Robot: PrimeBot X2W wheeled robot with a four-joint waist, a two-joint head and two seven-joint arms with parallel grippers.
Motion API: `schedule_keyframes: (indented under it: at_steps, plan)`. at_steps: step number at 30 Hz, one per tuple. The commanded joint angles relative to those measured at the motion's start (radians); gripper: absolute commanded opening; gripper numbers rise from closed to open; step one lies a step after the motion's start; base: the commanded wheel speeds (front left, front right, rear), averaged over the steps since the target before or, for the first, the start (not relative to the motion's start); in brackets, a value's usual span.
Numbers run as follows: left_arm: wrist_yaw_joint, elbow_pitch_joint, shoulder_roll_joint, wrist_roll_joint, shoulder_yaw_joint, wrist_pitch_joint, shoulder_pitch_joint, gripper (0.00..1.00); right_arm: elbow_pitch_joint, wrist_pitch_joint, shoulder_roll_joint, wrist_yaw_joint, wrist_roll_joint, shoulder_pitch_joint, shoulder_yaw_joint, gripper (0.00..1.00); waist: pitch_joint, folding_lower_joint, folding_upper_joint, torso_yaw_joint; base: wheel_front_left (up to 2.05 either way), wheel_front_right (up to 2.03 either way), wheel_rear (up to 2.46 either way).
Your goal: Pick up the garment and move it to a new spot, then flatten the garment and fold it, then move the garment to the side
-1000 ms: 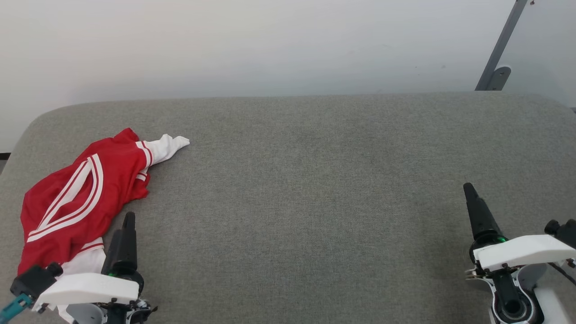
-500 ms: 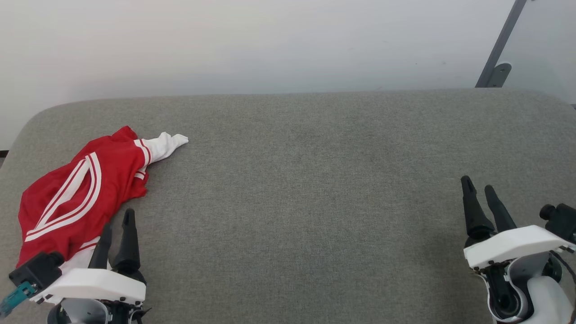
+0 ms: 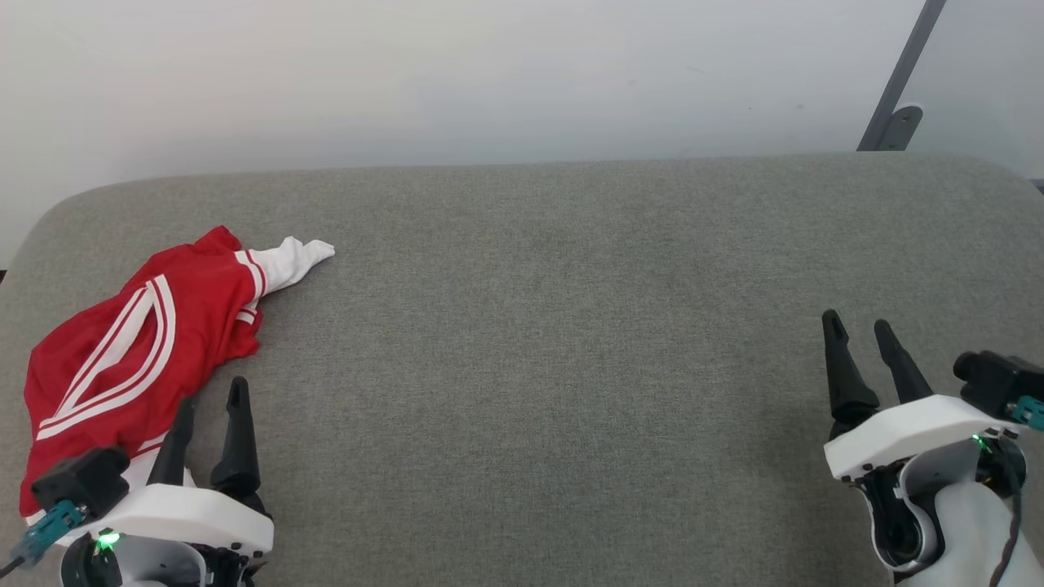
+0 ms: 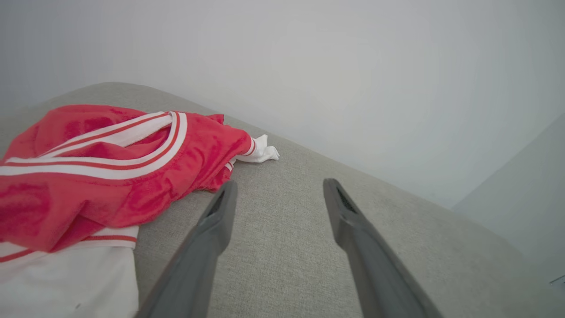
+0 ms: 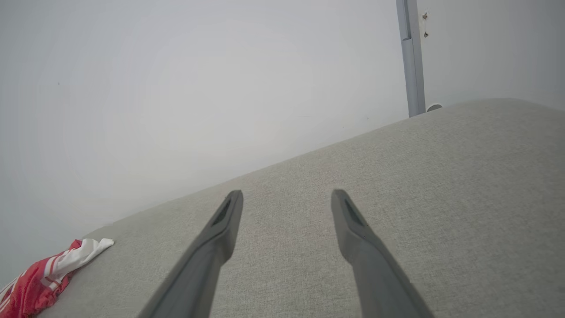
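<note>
The garment [image 3: 139, 350], a red jersey with white stripes and white sleeve ends, lies crumpled at the left end of the grey padded table [image 3: 538, 326]; one white sleeve end points toward the back. It fills the left of the left wrist view, garment [image 4: 101, 172], and shows small at the lower left of the right wrist view, garment [image 5: 44, 276]. My left gripper [image 3: 212, 395] stands open just right of the garment's near edge, nothing between its fingers. My right gripper [image 3: 856, 324] hovers open over bare fabric at the far right.
A pale wall runs behind the table. A grey metal post [image 3: 897, 98] with a bracket stands at the back right, post [image 5: 410, 57]. The table's rounded left corner lies just beyond the garment.
Both wrists have rolled so that two fingers of each gripper now show side by side. The head camera has tilted slightly; the garment itself lies as before.
</note>
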Motion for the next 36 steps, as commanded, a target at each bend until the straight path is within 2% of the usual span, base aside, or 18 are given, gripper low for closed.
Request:
schedule_keyframes:
  at_steps: [1, 16, 36]
  plan:
    - [0.008, -0.013, 0.012, 0.037, -0.004, -0.01, -0.001, 1.0, -0.002, -0.012, -0.007, 0.002, -0.036, -0.028, 0.005, 1.0, 0.001, 0.0, 0.0, 0.0, 0.0, 0.0, 0.0]
    - [0.012, 0.012, 0.018, 0.167, -0.004, -0.049, 0.014, 1.0, 0.037, -0.052, -0.002, 0.002, -0.213, -0.043, 0.003, 1.0, 0.003, 0.0, 0.0, -0.001, 0.0, 0.0, 0.0]
    - [-0.016, 0.022, 0.009, 0.309, 0.024, -0.091, 0.014, 1.0, 0.014, -0.094, 0.014, 0.001, -0.321, -0.017, 0.009, 1.0, 0.016, 0.0, 0.0, -0.012, 0.0, 0.0, 0.0]
